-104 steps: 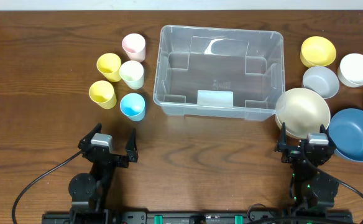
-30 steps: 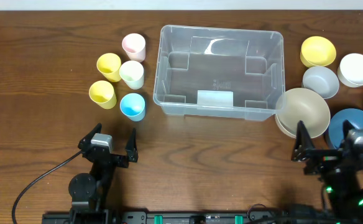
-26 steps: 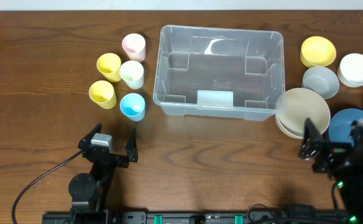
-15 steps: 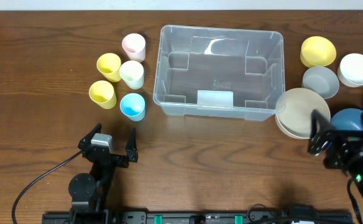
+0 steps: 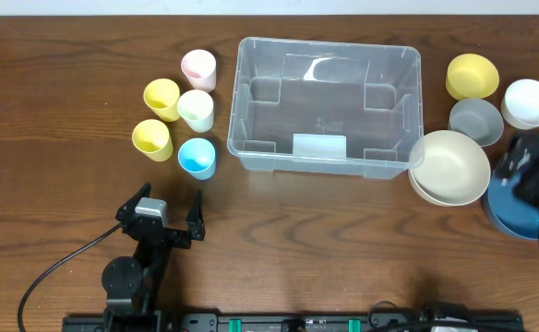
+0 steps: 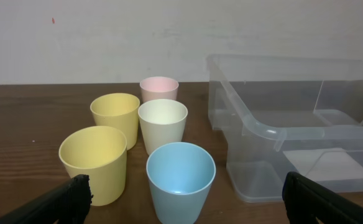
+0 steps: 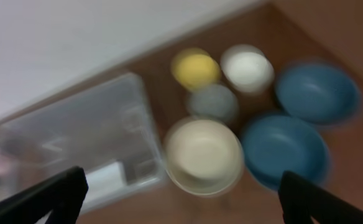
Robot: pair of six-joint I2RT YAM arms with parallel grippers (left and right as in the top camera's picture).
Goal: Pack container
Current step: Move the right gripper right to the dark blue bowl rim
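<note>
The clear container (image 5: 325,106) stands empty mid-table; it also shows in the left wrist view (image 6: 293,124) and, blurred, in the right wrist view (image 7: 76,143). My left gripper (image 5: 165,214) is open and empty, low at the front, facing the blue cup (image 6: 180,180). My right gripper (image 5: 533,175) is raised and blurred over the big blue bowl (image 5: 519,210), right of the beige bowl (image 5: 449,167). Its fingers (image 7: 51,199) are wide apart with nothing between them.
Pink (image 5: 198,69), cream (image 5: 196,110), blue (image 5: 197,158) and two yellow cups (image 5: 161,98) (image 5: 151,139) stand left of the container. Yellow (image 5: 473,76), white (image 5: 531,102) and grey (image 5: 475,120) bowls sit at the right, with another blue bowl (image 7: 318,90).
My right arm has lifted from the table front by the beige bowl and swung right and back, over the blue bowl. The left arm has not moved.
</note>
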